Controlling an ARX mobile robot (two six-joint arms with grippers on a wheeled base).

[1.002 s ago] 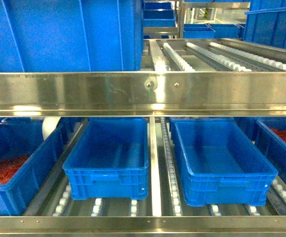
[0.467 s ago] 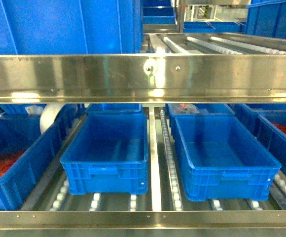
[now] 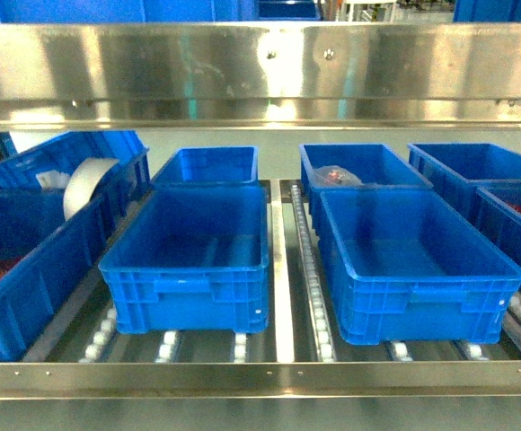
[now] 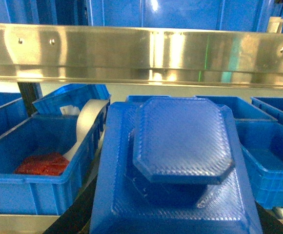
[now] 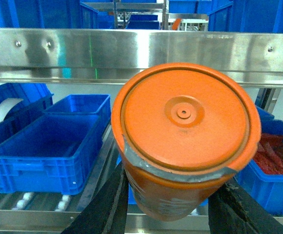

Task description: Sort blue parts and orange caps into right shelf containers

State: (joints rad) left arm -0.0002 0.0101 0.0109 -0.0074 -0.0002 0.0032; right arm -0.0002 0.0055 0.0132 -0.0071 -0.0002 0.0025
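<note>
The head view faces the shelf [image 3: 260, 72] level and close, while both wrist views look forward at the same crates [image 3: 193, 260] from lower, nearer positions.

Light is being reflected off the polished stainless-steel rail of the shelf [image 3: 260, 76]. Glossy moulded plastic is being shown in the ribbed blue crates [image 3: 189, 269]. A finely textured, matt blue part [image 4: 180, 146] and a smooth, faintly shiny orange cap [image 5: 185, 122] are being seen close up.
</note>
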